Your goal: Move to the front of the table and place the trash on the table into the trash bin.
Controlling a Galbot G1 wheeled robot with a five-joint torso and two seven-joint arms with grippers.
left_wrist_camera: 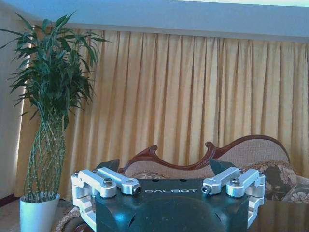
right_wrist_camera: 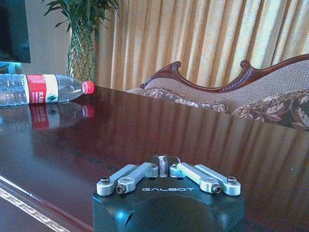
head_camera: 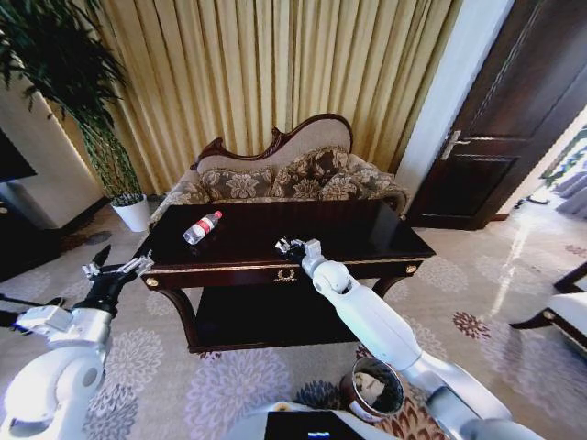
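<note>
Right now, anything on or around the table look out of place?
The bottle lies on its side on the table, toward its left end. The right gripper, fingers shut on a small whitish piece of trash, sits over the front edge. The left gripper hovers open off the left corner.

The right gripper (right_wrist_camera: 164, 164) sits low over the table (right_wrist_camera: 145, 130), its fingers drawn together on a small whitish piece of trash held between the tips. The dark glossy tabletop spreads out ahead of it, with a strip of gold trim (right_wrist_camera: 24, 209) along the near edge. A clear plastic bottle (right_wrist_camera: 41, 89) with a red cap and red label lies on its side on the tabletop, well apart from the gripper, mirrored in the polish. Beyond the table's far edge stands a sofa (right_wrist_camera: 270, 96) with a carved wooden back and patterned cushions, yellow curtains (right_wrist_camera: 207, 38) behind it and a tall green plant (right_wrist_camera: 82, 43) beside them.
</note>
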